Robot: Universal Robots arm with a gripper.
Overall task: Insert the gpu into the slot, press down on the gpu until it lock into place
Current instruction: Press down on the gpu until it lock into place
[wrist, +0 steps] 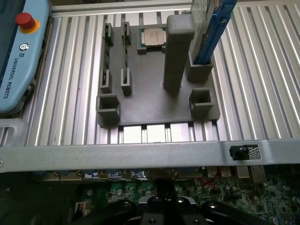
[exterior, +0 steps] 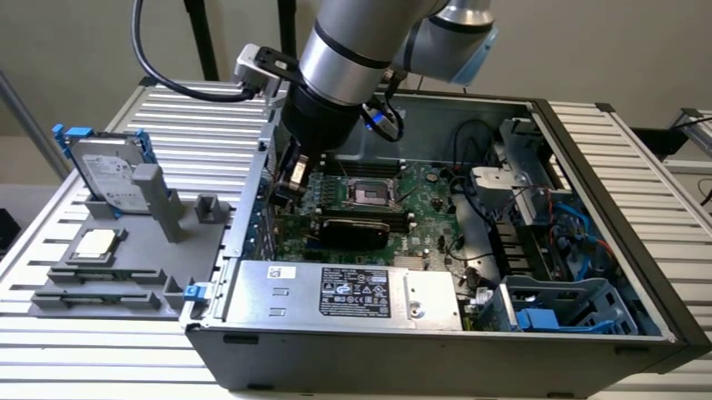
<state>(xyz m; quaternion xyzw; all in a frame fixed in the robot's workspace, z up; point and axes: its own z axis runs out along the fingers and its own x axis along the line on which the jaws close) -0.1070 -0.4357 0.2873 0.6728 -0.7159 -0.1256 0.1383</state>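
Open computer case (exterior: pixel 623 275) on a slatted table (exterior: pixel 189 108), its silver power-supply box (exterior: pixel 345 292) bearing an unreadable label; the arm's gripper (exterior: pixel 292 171), pressed together, hangs in the narrow room beside the case's rear wall, above the seated black gpu (exterior: pixel 353 229); a teach pendant (wrist: pixel 18 56) reads "UNIVERSAL ROBOTS".

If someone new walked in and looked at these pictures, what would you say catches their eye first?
Probably the robot arm, reaching down from above into the open computer case over the green motherboard. Next, the black gpu standing upright on that board, just behind the silver power supply at the case's front. On the exterior view's left, a grey fixture holds a hard drive with blue clips upright.
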